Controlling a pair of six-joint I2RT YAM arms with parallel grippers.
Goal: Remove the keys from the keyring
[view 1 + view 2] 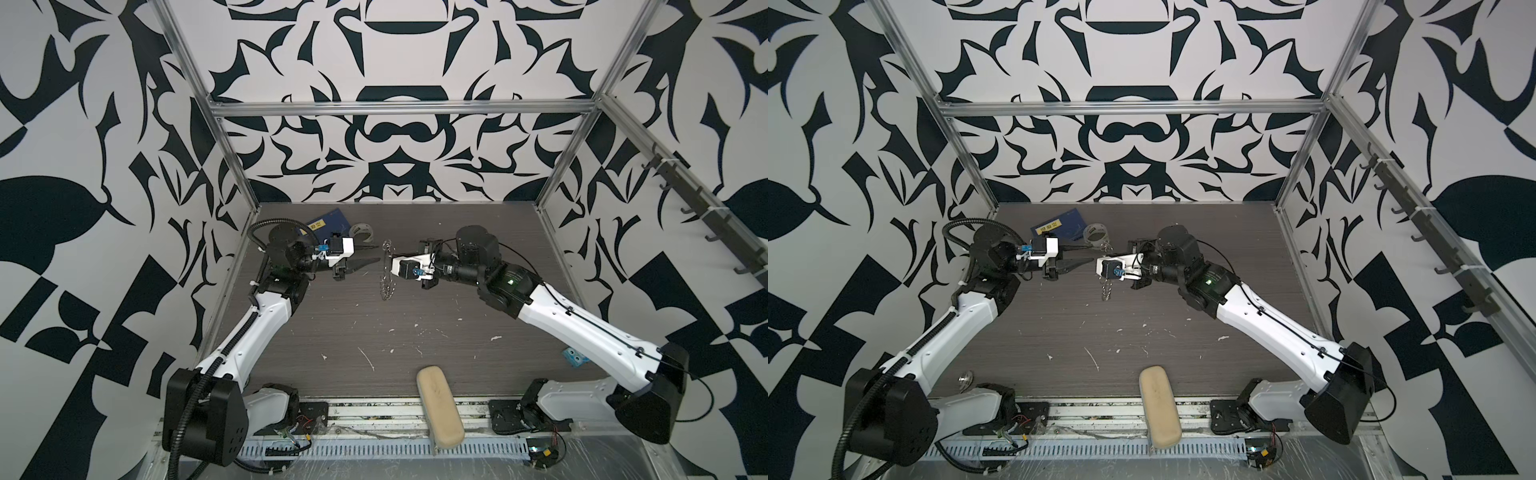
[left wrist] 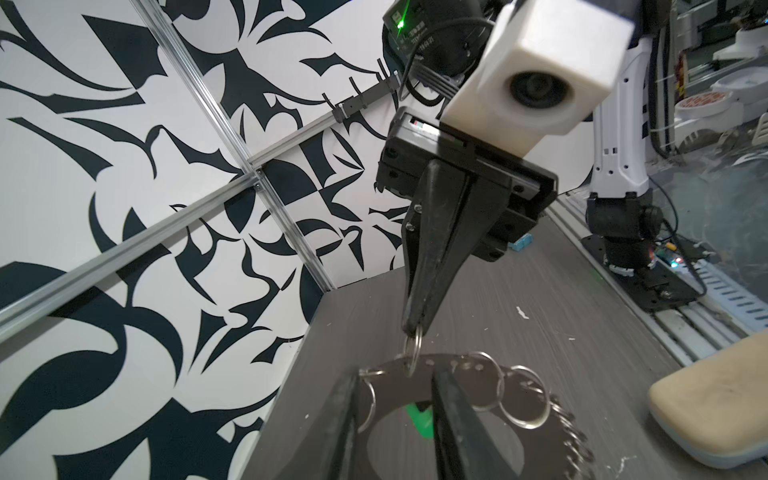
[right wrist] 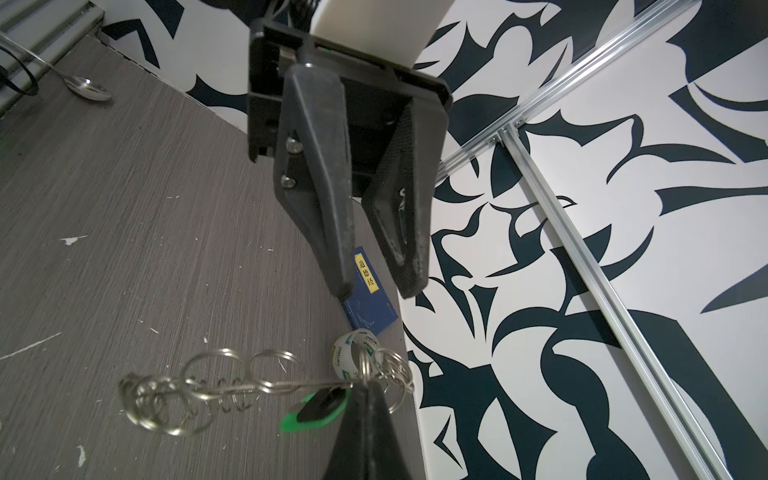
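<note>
On my right wrist feed, the blue book [image 3: 371,318] lying on the bench carries a yellow label [image 3: 367,275] with the black characters 道德经. The tape roll [image 3: 341,356] beside it shows green lettering that I read as "deli". In both top views the label is too small for me to read.

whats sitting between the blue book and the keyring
A clear tape roll lies between the blue book and the keyring. Both top views show it, and so does the right wrist view.
</note>
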